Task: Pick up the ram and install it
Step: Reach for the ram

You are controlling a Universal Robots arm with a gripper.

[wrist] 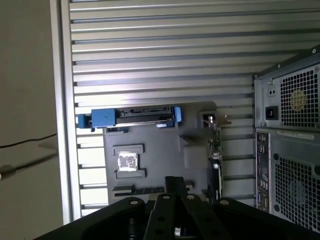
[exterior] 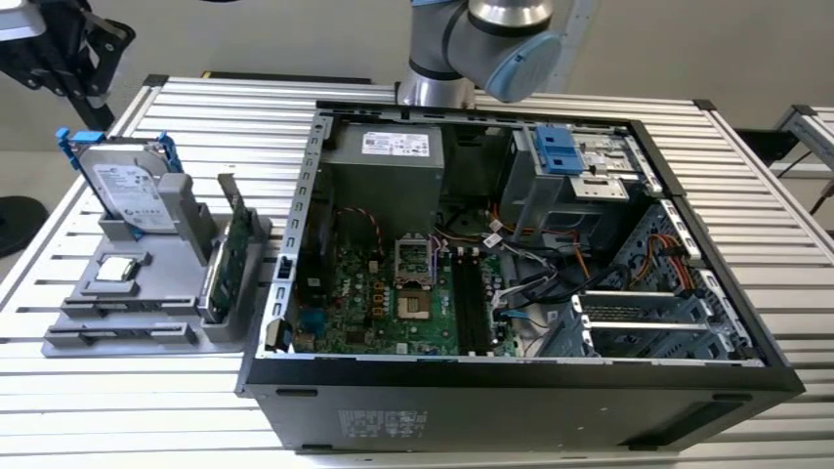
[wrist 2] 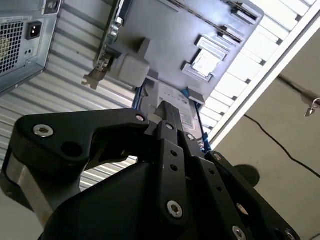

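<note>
- The pincer (wrist: 173, 181) hangs high, its fingers pressed together with nothing seen between them.
- The ram (wrist: 131, 190) appears to lie on edge in 1 long slot of the gray holder (wrist: 160, 137), well below the pincer's tips.
- The pincer should spread first, descend straight, and pinch the stick's 2 flat faces mid-length, keeping clear of the expansion card (wrist: 215, 155).

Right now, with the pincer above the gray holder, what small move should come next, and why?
I would probably lower the pincer toward the ram. In the first wrist view the ram lies in its slot in the holder, on the side away from the hard drive, and the pincer hangs over it, well apart from it.
</note>
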